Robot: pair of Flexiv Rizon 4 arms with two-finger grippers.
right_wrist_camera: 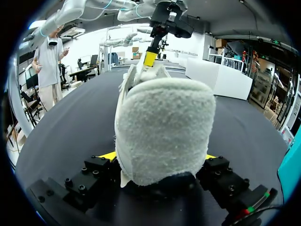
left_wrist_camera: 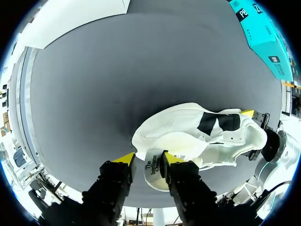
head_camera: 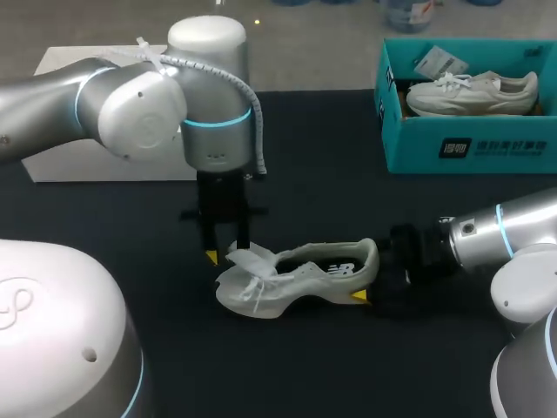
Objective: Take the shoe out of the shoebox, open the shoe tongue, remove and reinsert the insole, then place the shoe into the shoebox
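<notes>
A white shoe (head_camera: 300,277) stands upright on the black table, toe towards my left arm. My left gripper (head_camera: 226,252) hangs straight down over the laces. In the left wrist view my left gripper (left_wrist_camera: 146,159) is open; the raised tongue (left_wrist_camera: 153,172) lies between its fingers, against one finger only, with a gap to the other. My right gripper (head_camera: 372,274) comes in low from the right at the heel. In the right wrist view the padded heel (right_wrist_camera: 164,127) fills the space between its fingers, and my right gripper (right_wrist_camera: 159,156) is shut on it from both sides.
A teal shoebox (head_camera: 470,144) at the back right holds a second white shoe (head_camera: 474,94). A white box (head_camera: 61,165) lies at the back left, partly behind my left arm. The teal shoebox (left_wrist_camera: 263,37) also shows beyond the shoe in the left wrist view.
</notes>
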